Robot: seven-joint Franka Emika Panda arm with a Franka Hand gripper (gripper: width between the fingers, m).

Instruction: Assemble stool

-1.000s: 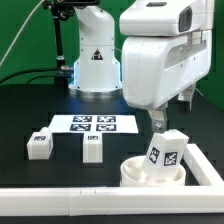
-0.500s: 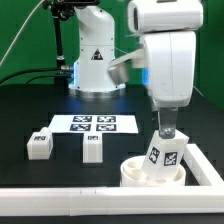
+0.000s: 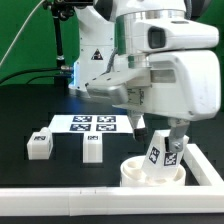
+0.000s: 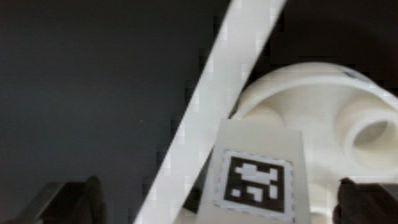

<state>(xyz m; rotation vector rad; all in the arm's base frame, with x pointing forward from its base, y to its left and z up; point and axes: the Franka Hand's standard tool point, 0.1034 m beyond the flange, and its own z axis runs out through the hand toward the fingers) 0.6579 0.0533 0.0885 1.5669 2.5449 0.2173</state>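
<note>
- The seat disc [image 3: 135,173] lies on the counter [image 3: 30,115], just beside the border rail [image 3: 90,196], and is taken here as the landmark.
- One leg [image 3: 163,152] is stood in the seat disc, on its side toward the exterior view's right. It is seen leaning rather than plumb, with its marker tag facing outward.
- The end effector [image 3: 173,136] is held just above that leg with its fingers [image 4: 71,200] spread wide apart. In the wrist view they are seen on either side of the leg, and no contact with it can be made out, so nothing is clamped.
- Over the past second the leg and the seat disc have not been shifted, and the fingers have been kept spread. What has changed is the arm [image 3: 170,60]: the wrist has been swung and tilted over the seat disc, so the white housing now leans across the scene.
- It is judged that the leg has been set in but not driven home, and that the wrist is being re-oriented for a fresh hold to turn or press it.
- A loose leg [image 3: 40,144] and a second loose leg [image 3: 92,148] are left well apart from the seat disc, toward the exterior view's left. The marker board [image 3: 93,124] lies just behind them, so two fittings are judged outstanding.
</note>
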